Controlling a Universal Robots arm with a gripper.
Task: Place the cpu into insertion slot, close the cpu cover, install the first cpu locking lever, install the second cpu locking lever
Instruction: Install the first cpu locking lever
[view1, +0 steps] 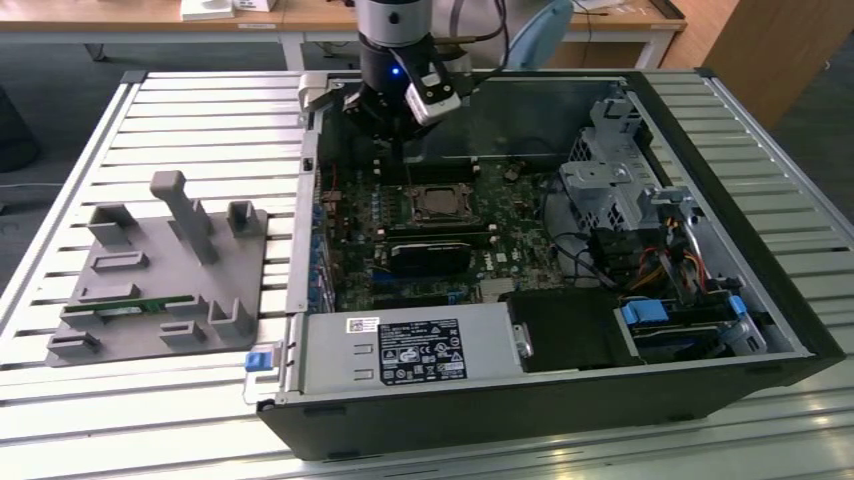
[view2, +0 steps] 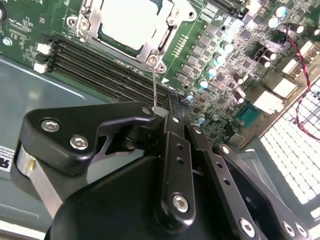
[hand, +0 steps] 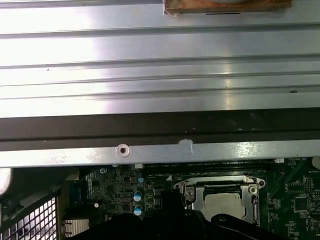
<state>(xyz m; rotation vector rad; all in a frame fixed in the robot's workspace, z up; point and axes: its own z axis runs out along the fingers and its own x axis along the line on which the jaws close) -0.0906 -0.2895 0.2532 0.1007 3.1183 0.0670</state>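
I see my gripper (view1: 387, 130) hanging over the far side of the open computer case (view1: 561, 410), near the back edge of the green board (view2: 30, 20). The cpu (view2: 131, 21) already sits in the insertion slot (view1: 434, 205). Its shiny flat top shows through the big window of the cpu cover (view2: 146, 49), which lies flat down over it. In the exterior view the slot is a little nearer to the camera than the gripper, so it lies out in front of the tips, not under them. The thing that matters most is a thin wire locking lever (view2: 154, 86). In the second wrist view it runs in a straight line from the corner of the cover right up to the gripper's tips, so its long way points at the tips and not across the jaws. The jaws look pressed close together, with no gap that I can see. They are not pinching the end of the lever, but I cannot tell if they just touch it
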